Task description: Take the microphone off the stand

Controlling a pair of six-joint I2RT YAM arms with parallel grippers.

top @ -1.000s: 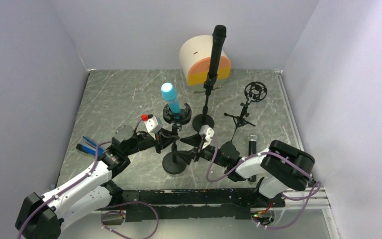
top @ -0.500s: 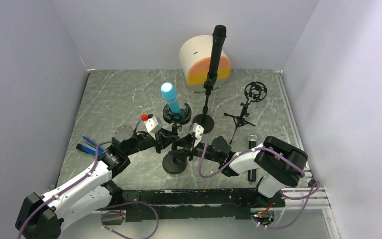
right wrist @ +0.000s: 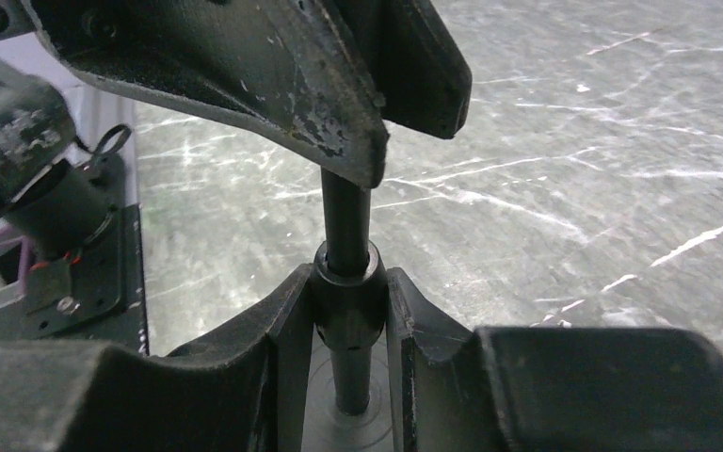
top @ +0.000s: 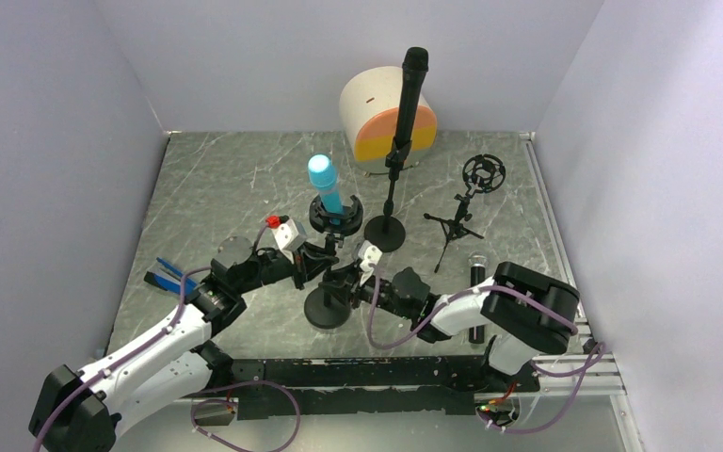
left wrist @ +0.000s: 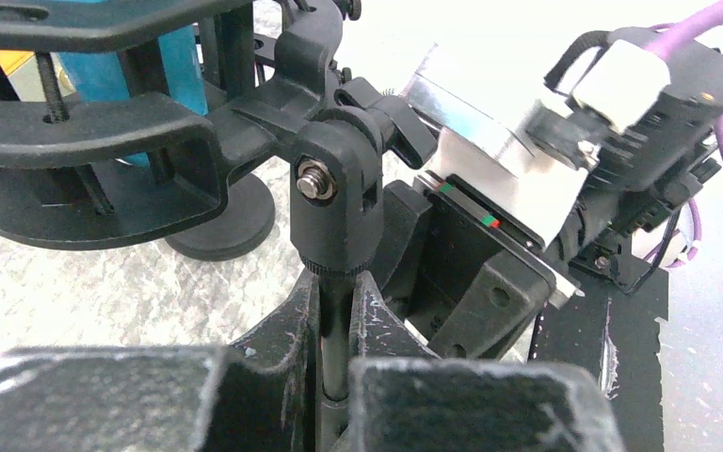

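Blue-headed microphone (top: 325,186) seated atop the stand (top: 328,311), whose pole is gripped from both sides.
From above, the microphone is seen tilted in the shock mount (top: 335,215). At the left wrist, the left gripper (left wrist: 336,315) is closed on the pole below the pivot. At the right wrist, the right gripper (right wrist: 348,306) is clamped on the pole's collar.

The top camera hangs high over the near edge of the desk (top: 226,179), looking down and toward the far wall (top: 273,56), taking in the whole surface. Each wrist camera sits close behind its own jaws, the left facing right, the right facing left. All three share the stand pole (left wrist: 334,330).
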